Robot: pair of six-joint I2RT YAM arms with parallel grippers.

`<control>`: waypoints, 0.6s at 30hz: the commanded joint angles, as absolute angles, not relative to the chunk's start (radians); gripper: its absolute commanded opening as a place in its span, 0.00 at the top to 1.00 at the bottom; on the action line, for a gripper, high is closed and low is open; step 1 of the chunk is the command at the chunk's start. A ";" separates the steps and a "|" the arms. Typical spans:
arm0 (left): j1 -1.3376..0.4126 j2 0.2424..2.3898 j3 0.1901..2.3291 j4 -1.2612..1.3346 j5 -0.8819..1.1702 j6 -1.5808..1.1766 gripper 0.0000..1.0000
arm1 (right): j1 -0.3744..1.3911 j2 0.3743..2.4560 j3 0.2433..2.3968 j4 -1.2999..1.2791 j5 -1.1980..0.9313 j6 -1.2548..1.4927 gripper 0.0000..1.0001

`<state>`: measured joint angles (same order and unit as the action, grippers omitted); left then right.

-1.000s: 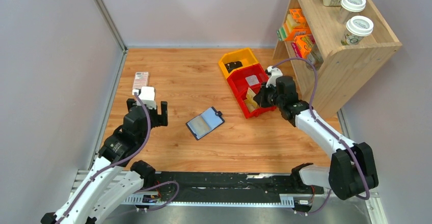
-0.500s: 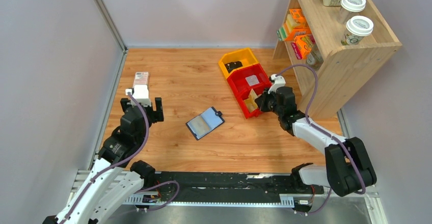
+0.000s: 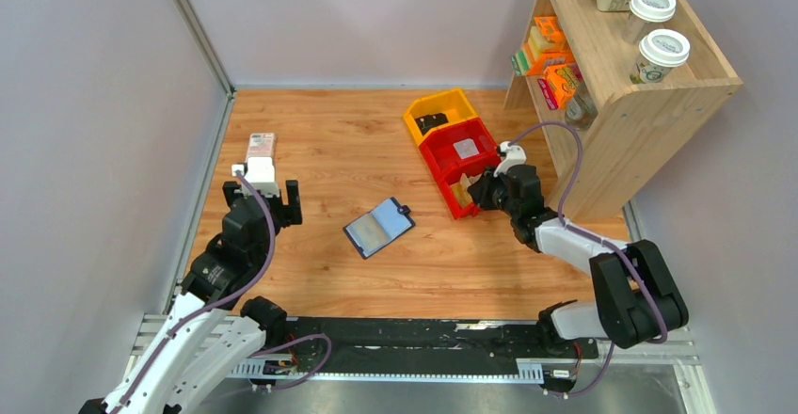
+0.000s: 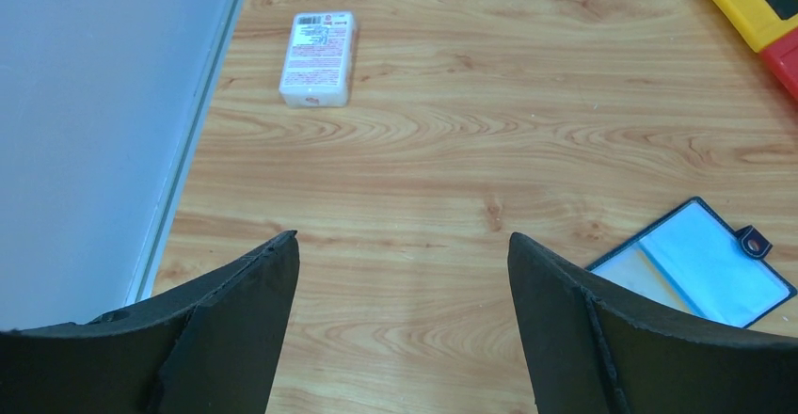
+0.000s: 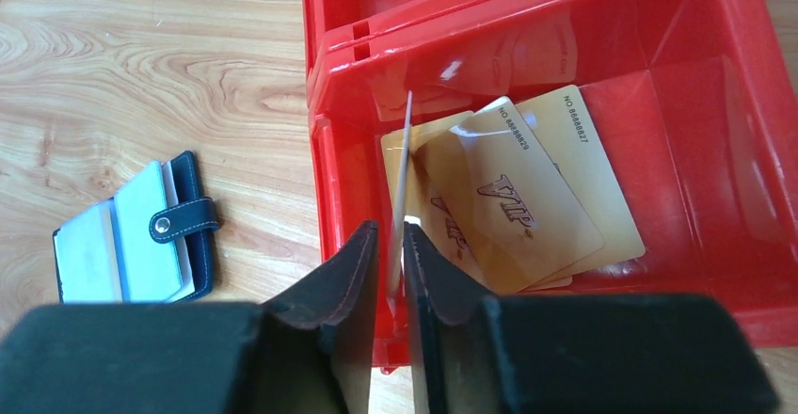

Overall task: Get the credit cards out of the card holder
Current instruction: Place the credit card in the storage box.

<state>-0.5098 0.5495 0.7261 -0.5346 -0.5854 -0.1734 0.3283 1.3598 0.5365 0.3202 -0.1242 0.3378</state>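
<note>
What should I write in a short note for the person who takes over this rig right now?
Left gripper: open, holding nothing, over the table to the left of the card holder.
Right gripper: opening to let go of one card, edge-on above the red bin.
Card holder: lies open on the table between the arms.
Done: several gold cards lie in the red bin.
Left: drop the held card into the bin, then check the holder's pockets. I cannot tell if more cards are inside.
</note>
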 commanded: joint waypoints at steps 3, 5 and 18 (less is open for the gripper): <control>-0.506 0.532 0.722 -0.499 -0.601 -0.158 0.12 | 0.324 1.287 0.538 0.282 -0.054 0.336 0.60; -0.506 0.532 0.721 -0.497 -0.600 -0.156 0.12 | 0.327 1.261 0.554 0.236 -0.037 0.316 0.52; -0.506 0.546 0.726 -0.499 -0.580 -0.164 0.12 | 0.579 1.209 0.773 -0.077 0.050 0.239 0.06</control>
